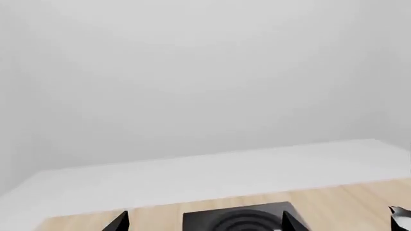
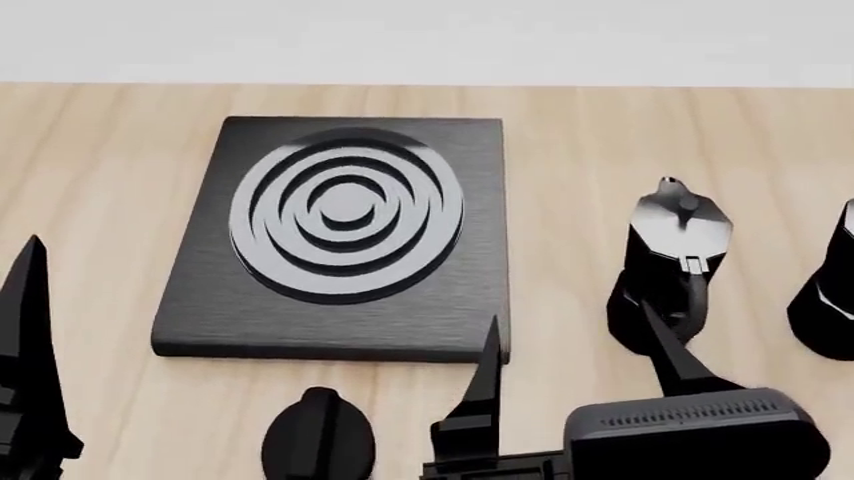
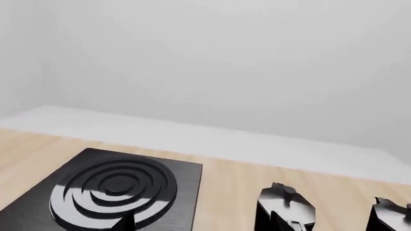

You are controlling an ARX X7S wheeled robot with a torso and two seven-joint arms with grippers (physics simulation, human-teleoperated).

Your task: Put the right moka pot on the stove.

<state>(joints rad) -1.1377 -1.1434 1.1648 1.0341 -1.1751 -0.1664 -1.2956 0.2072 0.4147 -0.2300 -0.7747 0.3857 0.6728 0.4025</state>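
The right moka pot (image 2: 830, 290) stood on the wooden counter (image 2: 574, 150) at the far right edge of the head view, cut off by the frame, so its handle and lid could not be inspected. It was well apart from the stove (image 2: 214, 300), which lay flat at centre-left. A second, identical-looking pot (image 2: 678, 260) stood between the two.

The right hand (image 2: 569, 310) was spread wide and held nothing. Its one finger lay at the stove's lower right corner, and the other overlapped the second pot's handle in the picture. Contact could not be confirmed. The left hand (image 1: 204, 219) was likewise spread and empty at the lower left.

Risks noted:
- Wrong item: the right hand sat nearer the second pot than the target. In my judgement, closing from there would have seized the wrong one.
- Collision: a sideways reach toward the target would likely have pushed or tipped the second pot.
- Poor sight: with the target half out of frame, the grip could have been misjudged.
- The black oval knob (image 2: 320, 435) sat below the stove and seemed outside the likely carrying path.
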